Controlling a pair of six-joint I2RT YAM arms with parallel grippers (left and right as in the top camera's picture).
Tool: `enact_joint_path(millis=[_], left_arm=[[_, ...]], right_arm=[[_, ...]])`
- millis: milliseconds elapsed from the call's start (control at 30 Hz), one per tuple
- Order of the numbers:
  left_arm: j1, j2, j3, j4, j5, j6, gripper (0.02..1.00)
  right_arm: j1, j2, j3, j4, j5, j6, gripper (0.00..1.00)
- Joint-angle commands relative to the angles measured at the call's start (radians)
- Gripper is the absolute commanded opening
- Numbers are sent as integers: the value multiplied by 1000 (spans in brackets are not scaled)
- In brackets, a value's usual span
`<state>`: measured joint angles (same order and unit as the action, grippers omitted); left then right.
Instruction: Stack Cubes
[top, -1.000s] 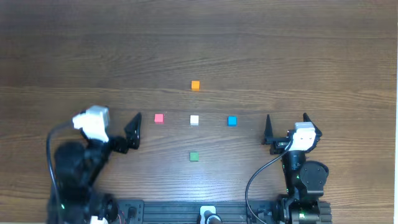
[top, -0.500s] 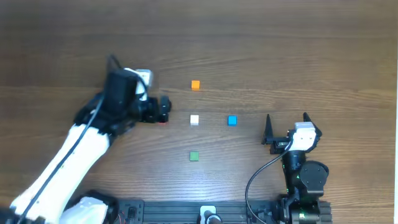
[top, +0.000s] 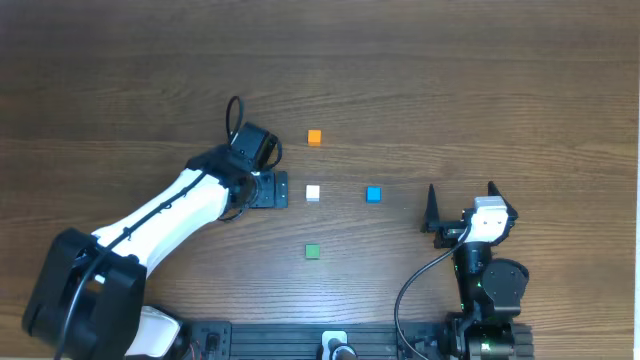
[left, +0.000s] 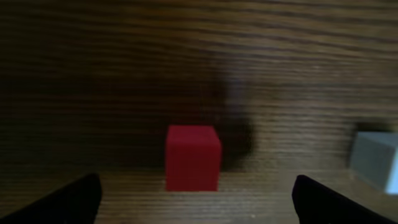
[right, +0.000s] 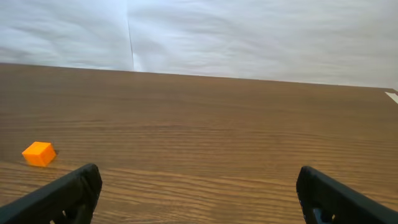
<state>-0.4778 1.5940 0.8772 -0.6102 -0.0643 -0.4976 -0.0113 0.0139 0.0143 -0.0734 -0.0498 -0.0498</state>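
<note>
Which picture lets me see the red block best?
The left wrist view: the red block is close up and whole, right in the middle. From the top, the left gripper covers it. The right wrist view faces the orange block instead.

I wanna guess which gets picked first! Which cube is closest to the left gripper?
The red cube: it sits centred before the left gripper's open fingers; others lie farther off.

red cube (left: 193, 157) | white cube (top: 313, 193) | orange cube (top: 315, 137) | green cube (top: 312, 252) | blue cube
</note>
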Motion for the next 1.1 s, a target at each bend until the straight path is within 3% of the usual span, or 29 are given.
enact_joint_path(millis=[33,300,767,1100], left_arm=[[-3,33,23,0,-59,-35,965],[-3,79,23,39,-68,-34,899],[-3,90,23,68,-79,-31,511],[-3,90,23,71,-79,-31,411]], right_arm=[[6,-8,-9,3,3,0,991],[6,-8,-9,3,3,0,991],[6,-8,-9,3,3,0,991],[6,-8,-9,3,3,0,993]])
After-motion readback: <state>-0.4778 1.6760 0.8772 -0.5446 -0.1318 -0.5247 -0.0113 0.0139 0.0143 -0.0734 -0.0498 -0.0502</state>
